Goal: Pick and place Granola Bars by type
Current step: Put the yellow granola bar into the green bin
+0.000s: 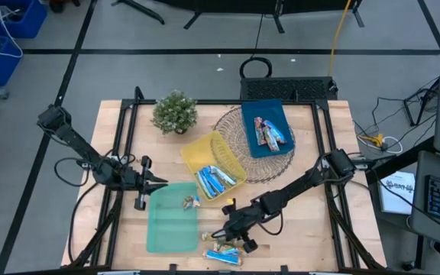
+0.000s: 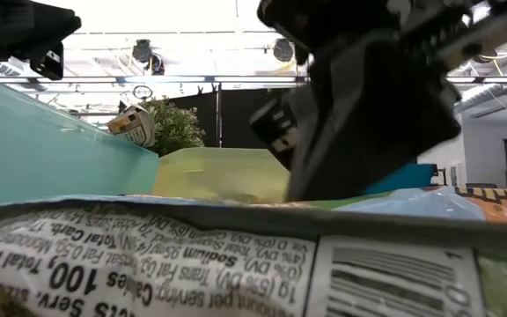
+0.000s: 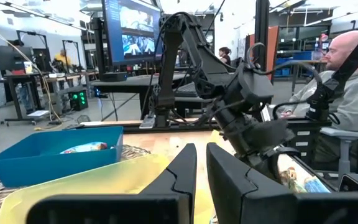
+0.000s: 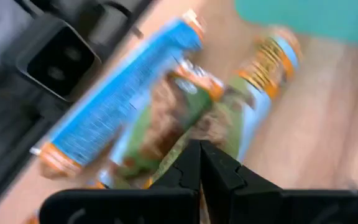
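Three granola bars lie in a loose heap on the wood near the table's front edge. In the right wrist view they are a blue-and-white one, a green-brown one and an orange-ended one. My right gripper is shut and slants down with its tips right over the heap. My left gripper waits level at the green tray's far left corner, its fingers a narrow slit apart and holding nothing. One bar lies in the green tray. My right gripper's shut tips stand over the green-brown bar, slanting down from the table's far right. Whether they touch the wrapper, I cannot tell.
A yellow tray holds blue-and-white bars. A blue tray with bars sits on a wire mat at the back. A potted plant stands far left. A person sits beyond the table.
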Available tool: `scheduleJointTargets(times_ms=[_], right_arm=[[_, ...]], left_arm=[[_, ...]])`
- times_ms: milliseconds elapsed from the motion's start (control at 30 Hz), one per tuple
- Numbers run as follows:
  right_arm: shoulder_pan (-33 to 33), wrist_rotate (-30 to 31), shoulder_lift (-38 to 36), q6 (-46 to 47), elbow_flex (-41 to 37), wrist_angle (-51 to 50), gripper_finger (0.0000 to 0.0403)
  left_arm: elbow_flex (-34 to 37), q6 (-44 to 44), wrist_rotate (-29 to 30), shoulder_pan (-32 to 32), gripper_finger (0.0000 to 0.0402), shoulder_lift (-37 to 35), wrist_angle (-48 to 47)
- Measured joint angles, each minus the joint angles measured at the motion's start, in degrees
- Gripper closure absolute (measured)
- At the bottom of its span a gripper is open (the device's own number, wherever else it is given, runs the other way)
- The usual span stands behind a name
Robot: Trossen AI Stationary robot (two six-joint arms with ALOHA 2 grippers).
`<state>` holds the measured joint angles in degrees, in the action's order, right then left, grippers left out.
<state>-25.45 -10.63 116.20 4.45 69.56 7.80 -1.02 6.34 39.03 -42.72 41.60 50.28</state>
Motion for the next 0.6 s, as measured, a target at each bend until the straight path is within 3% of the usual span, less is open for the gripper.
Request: scheduleJointTargets(times_ms=[200, 600], right_arm=[[-0.05, 2.95, -0.17, 3.50, 0.01, -6.47, 0.0403], [-2.05, 3.14, -1.52, 13.56, 0.13, -23.56, 0.0403]], left_arm=[[-0.01, -0.01, 0.00, 0.00, 0.0362, 0.00, -0.01], [-0.02, 1.12, 0.02, 0.00, 0.0362, 0.00, 0.00]])
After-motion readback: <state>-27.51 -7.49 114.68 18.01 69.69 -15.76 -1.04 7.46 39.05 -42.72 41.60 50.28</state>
